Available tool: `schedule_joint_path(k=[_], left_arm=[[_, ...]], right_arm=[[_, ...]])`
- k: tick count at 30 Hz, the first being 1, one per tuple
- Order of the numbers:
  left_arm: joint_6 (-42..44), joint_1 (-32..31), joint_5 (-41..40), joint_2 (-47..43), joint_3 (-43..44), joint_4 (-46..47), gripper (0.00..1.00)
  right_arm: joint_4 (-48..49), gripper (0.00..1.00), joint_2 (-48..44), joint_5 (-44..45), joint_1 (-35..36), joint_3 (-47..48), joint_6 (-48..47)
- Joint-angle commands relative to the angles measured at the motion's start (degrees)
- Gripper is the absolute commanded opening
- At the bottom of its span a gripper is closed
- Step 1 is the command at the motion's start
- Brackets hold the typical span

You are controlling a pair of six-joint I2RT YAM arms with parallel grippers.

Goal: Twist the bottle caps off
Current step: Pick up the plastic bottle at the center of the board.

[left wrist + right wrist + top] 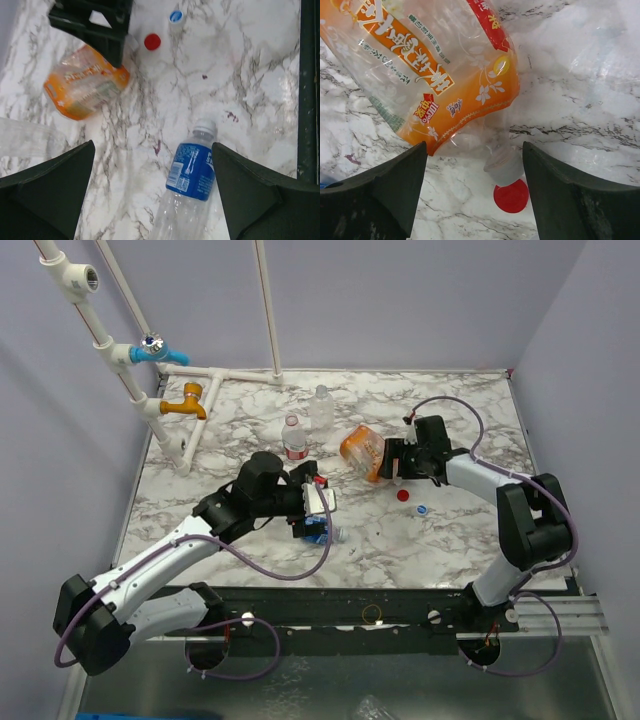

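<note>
The blue-labelled bottle lies on its side on the marble table, between the fingers of my open left gripper, untouched; its neck points away. In the top view the left gripper hovers over this bottle. My right gripper is open around the neck end of the orange bottle, which lies on its side with a whitish cap still on its neck. A red cap lies loose just below that neck. A blue-and-white cap lies loose beside the red cap.
A red-labelled bottle and a plain clear bottle stand upright behind the left gripper. White pipes with a blue tap and an orange tap stand at the back left. A black rail runs along the near edge.
</note>
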Motion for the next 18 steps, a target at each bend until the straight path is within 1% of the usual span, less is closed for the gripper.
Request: schedule_joint_path(k=[1, 7, 9, 12, 13, 14, 15, 16, 17, 18], left_arm=[[-7.61, -0.32, 4.35, -1.82, 7.9, -2.59, 0.99], [-7.44, -0.33, 6.69, -1.09, 14.52, -2.64, 0.99], [-7.2, -0.3, 7.02, -0.97, 15.55, -2.68, 0.99], [-6.66, -0.33, 7.49, -1.2, 16.12, -2.67, 0.99], [-6.63, -0.33, 7.49, -1.3, 16.23, -2.59, 0.99], [-6.48, -0.35, 7.49, -1.45, 16.39, -2.59, 0.99], [-6.43, -0.35, 7.49, -1.65, 16.48, -2.59, 0.99], [-6.3, -0.37, 7.49, -1.7, 16.55, -2.61, 0.99], [-6.3, -0.31, 7.52, -1.84, 16.63, -2.61, 0.99], [-6.29, -0.36, 7.57, -1.82, 16.68, -2.59, 0.99]], right_arm=[[1.96, 0.77, 1.96, -2.94, -0.16, 0.72, -0.66], [3.88, 0.62, 2.61, -3.33, -0.08, -1.01, 0.17], [3.76, 0.56, 3.31, -3.27, -0.04, -0.84, 0.44], [4.67, 0.43, 3.78, -3.76, 0.01, -1.37, 1.52], [4.86, 0.43, 3.96, -3.87, 0.09, -1.5, 2.11], [4.75, 0.43, 4.09, -3.95, 0.06, -1.46, 2.83], [4.15, 0.51, 4.23, -3.98, 0.1, -1.31, 3.3], [3.64, 0.64, 4.13, -3.68, 0.16, -1.04, 3.99], [3.64, 0.72, 3.6, -2.77, 0.34, -1.21, 4.3], [3.96, 0.77, 2.64, -1.95, 0.58, -1.6, 4.51]])
